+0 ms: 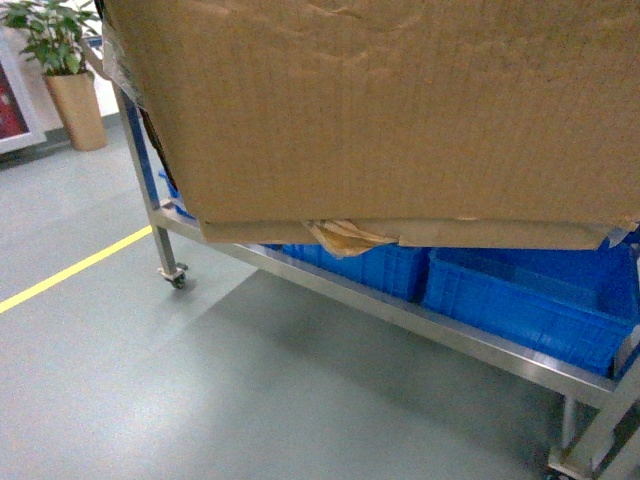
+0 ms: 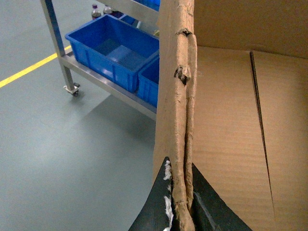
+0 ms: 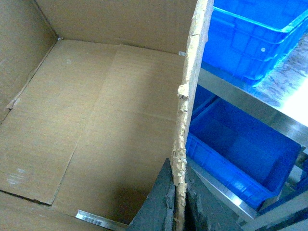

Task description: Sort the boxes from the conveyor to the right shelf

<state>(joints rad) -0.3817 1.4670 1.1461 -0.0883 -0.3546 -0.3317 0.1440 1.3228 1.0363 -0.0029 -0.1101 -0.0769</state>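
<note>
Head view faces the carton [image 1: 400,110] closely; both wrist views look along its opposite walls.

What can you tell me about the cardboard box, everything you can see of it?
The box is a large brown corrugated carton, open-topped and empty, with ragged wall edges. It fills the head view, hanging above the floor before the shelf and its blue bins. Torn tape dangles under its lower edge. The left gripper clamps one side wall, the right gripper the opposite wall, jaws either side of the cardboard.

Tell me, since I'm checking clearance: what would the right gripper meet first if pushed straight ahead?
Probably the carton's wall, which the right gripper already straddles; its floor lies beyond, though depth is unclear.
</note>
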